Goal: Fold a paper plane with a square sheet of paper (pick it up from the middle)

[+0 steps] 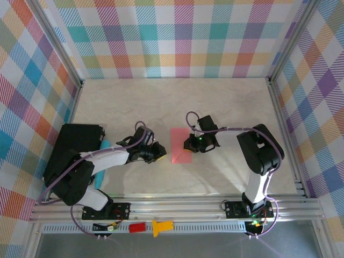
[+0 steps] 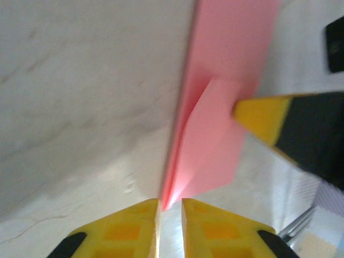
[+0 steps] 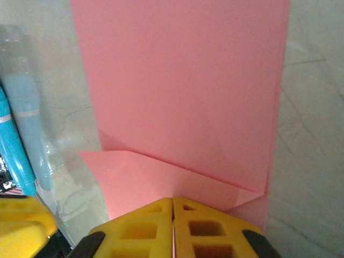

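Observation:
The square sheet of paper [image 1: 180, 146] lies salmon-pink on the table between my two grippers, doubled over into an upright rectangle. One corner is turned in as a triangular flap [image 3: 161, 180]. My right gripper [image 3: 173, 200] is shut, its yellow fingers pressed together on that flap at the paper's right edge [image 1: 188, 143]. My left gripper [image 2: 170, 203] stands at the paper's left edge [image 1: 157, 152] with a narrow gap between its fingers. The paper's [image 2: 231, 48] near corner ends just at that gap. The right gripper's fingertip [image 2: 258, 115] shows resting on the flap.
A teal object [image 1: 102, 161] lies beside the left arm and shows again [image 3: 16, 134] past the paper. A small red block [image 1: 137, 227] and a yellow piece [image 1: 161, 226] sit on the front rail. Plaid walls enclose the table [image 1: 177, 107] on three sides.

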